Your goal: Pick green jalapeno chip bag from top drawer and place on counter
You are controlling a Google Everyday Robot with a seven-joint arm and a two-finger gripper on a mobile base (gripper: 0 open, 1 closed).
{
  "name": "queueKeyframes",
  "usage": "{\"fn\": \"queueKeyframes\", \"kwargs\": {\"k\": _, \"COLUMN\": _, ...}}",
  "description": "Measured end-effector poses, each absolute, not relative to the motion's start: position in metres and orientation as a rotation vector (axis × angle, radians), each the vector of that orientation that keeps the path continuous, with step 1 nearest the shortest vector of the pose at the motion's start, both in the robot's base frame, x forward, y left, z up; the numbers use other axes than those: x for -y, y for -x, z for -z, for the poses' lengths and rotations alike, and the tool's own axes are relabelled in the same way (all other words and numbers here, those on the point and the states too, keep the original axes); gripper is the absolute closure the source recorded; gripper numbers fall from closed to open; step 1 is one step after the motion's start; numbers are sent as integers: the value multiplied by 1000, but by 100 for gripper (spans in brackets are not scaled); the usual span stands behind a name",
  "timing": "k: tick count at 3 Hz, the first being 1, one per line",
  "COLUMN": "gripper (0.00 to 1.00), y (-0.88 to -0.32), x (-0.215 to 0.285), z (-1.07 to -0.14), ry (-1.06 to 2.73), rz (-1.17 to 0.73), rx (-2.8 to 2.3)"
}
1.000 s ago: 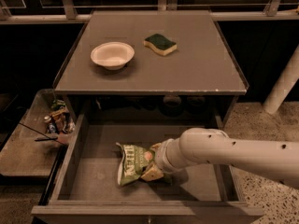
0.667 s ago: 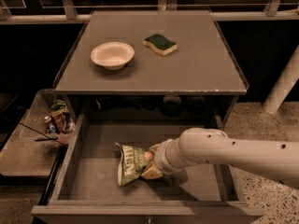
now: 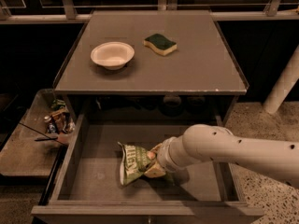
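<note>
The top drawer stands pulled open below the counter. The green jalapeno chip bag lies crumpled on the drawer floor, near its middle. My arm reaches in from the right, and my gripper is at the bag's right edge, touching it. The thick white wrist hides most of the gripper.
A white bowl and a green-and-yellow sponge sit on the counter. A lower side tray at the left holds small clutter. A white post stands at the right. The drawer's front wall is close to me.
</note>
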State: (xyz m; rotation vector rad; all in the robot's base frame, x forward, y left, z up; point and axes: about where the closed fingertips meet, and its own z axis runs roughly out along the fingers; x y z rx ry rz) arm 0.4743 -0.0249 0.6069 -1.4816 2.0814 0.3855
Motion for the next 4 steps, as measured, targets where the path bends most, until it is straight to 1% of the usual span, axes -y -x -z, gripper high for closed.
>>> {"fn": "queueKeyframes", "kwargs": {"k": 2, "gripper": 100, "y": -479, "x": 59, "z": -661, "ry": 1388, "rz": -371, "rx": -2046}}
{"fn": "queueKeyframes", "kwargs": {"k": 4, "gripper": 100, "y": -494, "x": 121, "z": -762, "ry": 1295, "rz": -257, "rx": -1984}}
